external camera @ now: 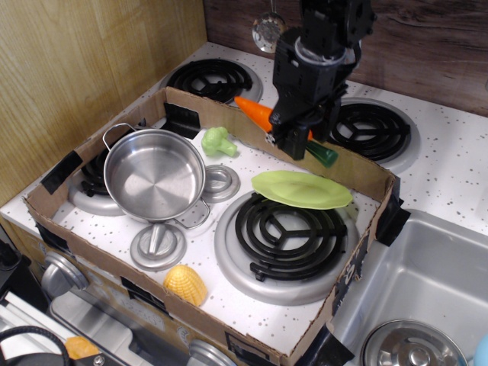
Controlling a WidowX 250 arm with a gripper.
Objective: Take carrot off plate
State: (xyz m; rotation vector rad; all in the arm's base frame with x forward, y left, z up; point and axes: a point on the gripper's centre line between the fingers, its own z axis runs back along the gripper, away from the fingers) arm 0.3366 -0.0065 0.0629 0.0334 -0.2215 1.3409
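The gripper (pixel 293 137) is closed tight around the middle of the carrot (pixel 256 113) and holds it up in the air. The orange tip sticks out one side of the black fingers and the green stub sticks out the other side. The carrot is above the back wall of the cardboard box (pixel 84 158), up and away from the plate (pixel 301 190). The plate sits bare on the big burner (pixel 280 232).

So the lifting looks done. What seems left is to put the carrot down somewhere off the plate and let go.

Near by are the pot (pixel 154 174), the broccoli (pixel 218 141) and the corn (pixel 185 284).

No words or brand names can be read anywhere.
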